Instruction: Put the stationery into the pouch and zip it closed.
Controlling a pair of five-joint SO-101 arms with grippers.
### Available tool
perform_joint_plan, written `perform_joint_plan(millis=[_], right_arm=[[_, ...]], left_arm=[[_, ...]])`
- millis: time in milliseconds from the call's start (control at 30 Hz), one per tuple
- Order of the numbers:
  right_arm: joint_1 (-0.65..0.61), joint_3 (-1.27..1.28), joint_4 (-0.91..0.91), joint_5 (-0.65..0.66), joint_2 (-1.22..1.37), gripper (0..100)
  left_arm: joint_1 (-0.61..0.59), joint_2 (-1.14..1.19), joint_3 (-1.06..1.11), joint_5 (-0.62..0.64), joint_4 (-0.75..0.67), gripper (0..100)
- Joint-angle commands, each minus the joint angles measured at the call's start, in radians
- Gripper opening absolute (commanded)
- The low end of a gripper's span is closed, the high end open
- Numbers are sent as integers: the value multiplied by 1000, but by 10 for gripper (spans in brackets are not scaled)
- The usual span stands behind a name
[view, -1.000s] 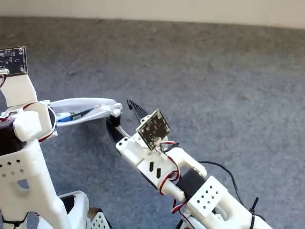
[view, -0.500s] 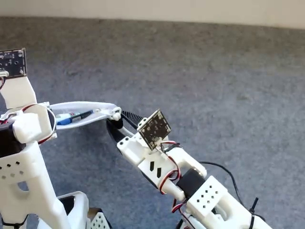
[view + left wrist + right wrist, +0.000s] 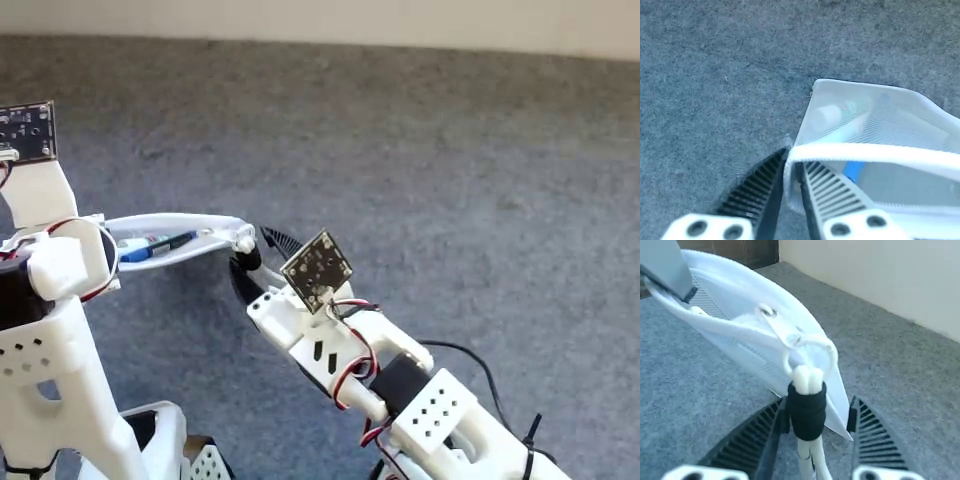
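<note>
A white mesh pouch hangs above the grey carpet between the two arms, its top partly unzipped. Inside it lie a blue pen and pale stationery. My left gripper is shut on the pouch's rim at its left end. The pouch's right end carries a zipper pull, a white cord with a black sleeve hanging from a ring. My right gripper is open around that pull, the sleeve resting against one finger. From above, the right gripper sits just under the pouch's right tip.
Grey carpet stretches all around, with a pale wall base along the far edge. The left arm's white body fills the near left corner. Cables trail beside the right arm.
The pouch's right end has sunk a little and flattened. My right gripper has lowered slightly, staying by the zipper pull. The left arm has held still.
</note>
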Motion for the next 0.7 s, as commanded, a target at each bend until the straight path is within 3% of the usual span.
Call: perform_joint_plan(millis=[0,233,533,667], right_arm=[[13,-15,4,9,-27,183],[10,42,45,9,-209,183],[10,53,39,5,-150,183],[10,53,-50,5,-71,183]], left_arm=[[12,18,19,-8,2,5],[12,18,19,-8,-8,5],[12,18,19,-8,-6,5],[12,18,19,-8,-6,5]])
